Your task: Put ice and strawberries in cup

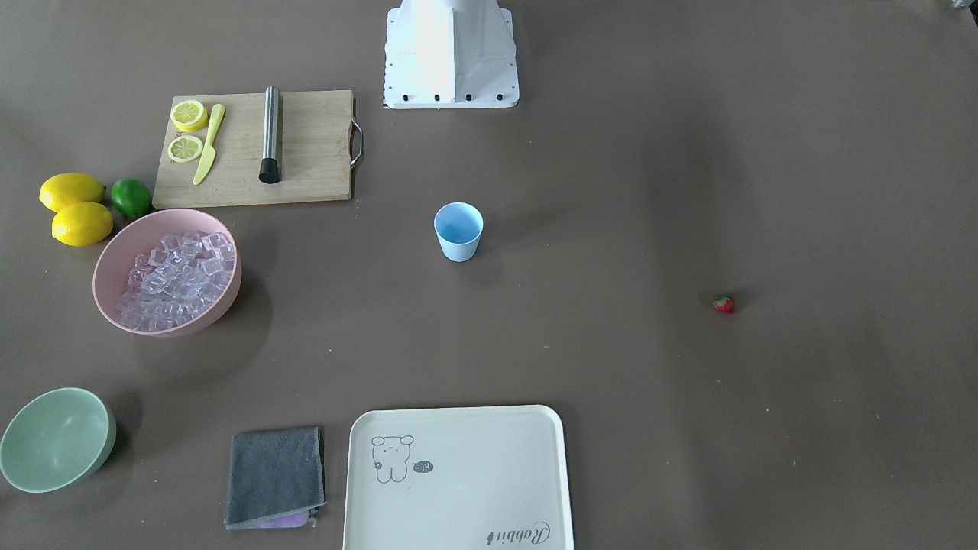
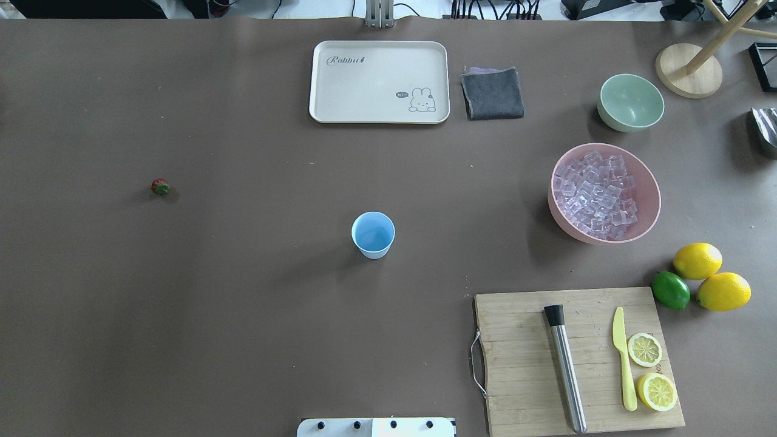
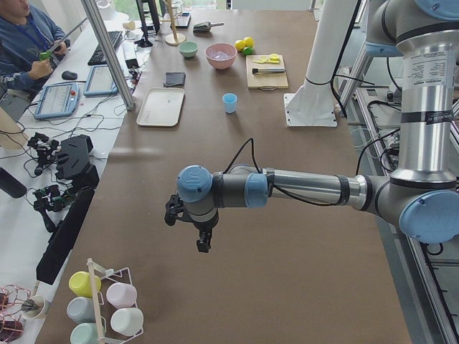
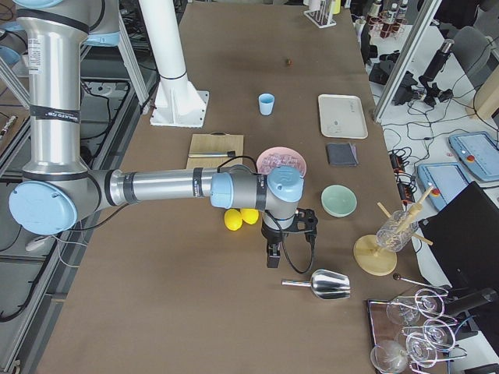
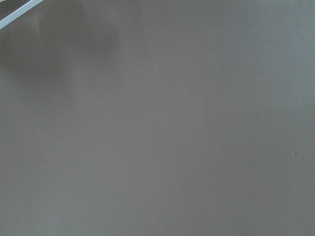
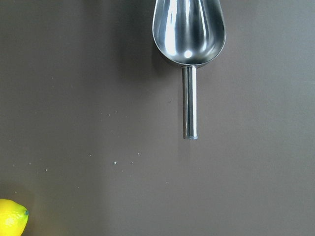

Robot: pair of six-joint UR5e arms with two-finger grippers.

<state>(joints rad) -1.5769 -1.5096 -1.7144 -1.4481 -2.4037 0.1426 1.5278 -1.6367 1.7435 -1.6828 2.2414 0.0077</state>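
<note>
The light blue cup (image 2: 373,234) stands upright and empty mid-table, also in the front view (image 1: 458,231). The ice (image 2: 598,197) is piled in the pink bowl (image 2: 653,182) on the right side. The strawberry (image 2: 160,187) lies alone on the left side, but on the right in the front view (image 1: 723,304). My left gripper (image 3: 204,244) shows only in the exterior left view, hanging over bare table at the left end. My right gripper (image 4: 271,257) shows only in the exterior right view, above a metal scoop (image 6: 189,34). I cannot tell whether either is open or shut.
A cutting board (image 2: 522,364) holds a metal muddler (image 2: 566,367), a yellow knife (image 2: 624,358) and lemon halves (image 2: 644,349). Two lemons (image 2: 698,260) and a lime (image 2: 671,290) lie beside it. A green bowl (image 2: 631,102), grey cloth (image 2: 492,92) and cream tray (image 2: 379,82) sit at the far edge.
</note>
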